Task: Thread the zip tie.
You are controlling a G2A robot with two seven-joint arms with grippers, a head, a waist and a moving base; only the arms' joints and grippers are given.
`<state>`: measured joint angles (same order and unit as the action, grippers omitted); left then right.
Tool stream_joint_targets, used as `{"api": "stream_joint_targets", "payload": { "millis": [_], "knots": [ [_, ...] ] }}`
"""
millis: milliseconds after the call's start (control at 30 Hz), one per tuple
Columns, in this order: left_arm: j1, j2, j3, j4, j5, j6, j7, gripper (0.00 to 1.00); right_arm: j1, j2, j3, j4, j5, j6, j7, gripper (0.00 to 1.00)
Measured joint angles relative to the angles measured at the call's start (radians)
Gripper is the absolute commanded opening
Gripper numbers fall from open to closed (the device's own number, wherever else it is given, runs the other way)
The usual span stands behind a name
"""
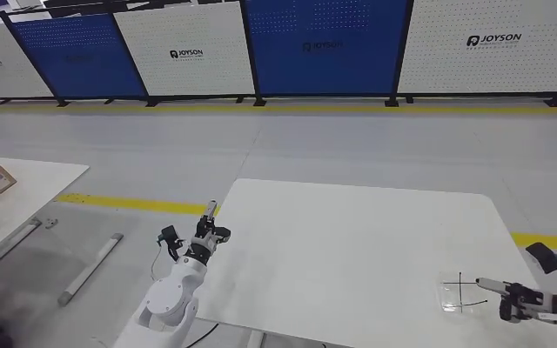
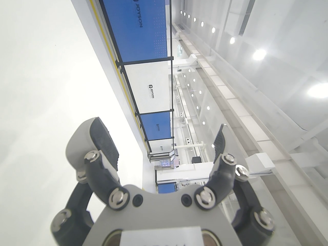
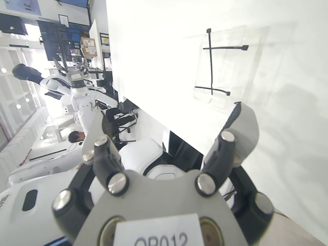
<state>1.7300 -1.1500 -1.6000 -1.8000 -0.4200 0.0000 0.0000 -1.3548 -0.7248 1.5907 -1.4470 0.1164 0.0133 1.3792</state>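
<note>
Step status: pre-grasp, nothing picked up yet. The right pincer (image 3: 166, 126) is wide open and empty. The zip ties (image 3: 211, 62) lie beyond its fingertips, not touching, and not between the fingers. I count three black ties lying flat in a clear tray (image 3: 252, 60), one long strap crossed by two others. The left pincer (image 2: 160, 129) is also open and empty. It's well apart from the ties, at the table (image 1: 348, 252) edge on the far side from the right pincer, pointing out at the room. My read: next the right pincer needs to come in over the tray and close on a single strap. A free end away from the crossings looks best, so it doesn't drag a second tie along. After that the left pincer likely has to come across and take the other end, since feeding tail into head needs both. Hard to make out: the tray rim and wall height (it's transparent), which strap lies on top at each crossing, and the slot in each head, which is too small to see. The top view cuts the right pincer off at the frame edge, so its height above the table is unclear
</note>
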Motion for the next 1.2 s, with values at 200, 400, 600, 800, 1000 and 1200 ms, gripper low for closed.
{"api": "stream_joint_targets", "payload": {
  "millis": [200, 400, 600, 800, 1000, 1200],
  "knots": [
    [0.000, 0.000, 0.000, 0.000, 0.000, 0.000, 0.000, 1.00, 0.005, 0.001, -0.007, 0.010, 0.009, -0.030, 0.011, 1.00],
    [0.000, 0.000, 0.000, 0.000, 0.000, 0.000, 0.000, 1.00, 0.008, 0.001, -0.009, 0.014, 0.005, -0.038, 0.009, 1.00],
    [0.000, 0.000, 0.000, 0.000, 0.000, 0.000, 0.000, 1.00, 0.052, 0.016, -0.074, 0.033, -0.056, -0.034, 0.011, 1.00],
    [0.000, 0.000, 0.000, 0.000, 0.000, 0.000, 0.000, 1.00, 0.147, 0.024, -0.165, 0.082, -0.137, -0.011, 0.008, 1.00],
    [0.000, 0.000, 0.000, 0.000, 0.000, 0.000, 0.000, 1.00, 0.151, 0.023, -0.166, 0.085, -0.136, -0.010, 0.006, 1.00],
    [0.000, 0.000, 0.000, 0.000, 0.000, 0.000, 0.000, 1.00, 0.147, 0.023, -0.172, 0.073, -0.137, -0.024, 0.010, 1.00]
  ]
}}
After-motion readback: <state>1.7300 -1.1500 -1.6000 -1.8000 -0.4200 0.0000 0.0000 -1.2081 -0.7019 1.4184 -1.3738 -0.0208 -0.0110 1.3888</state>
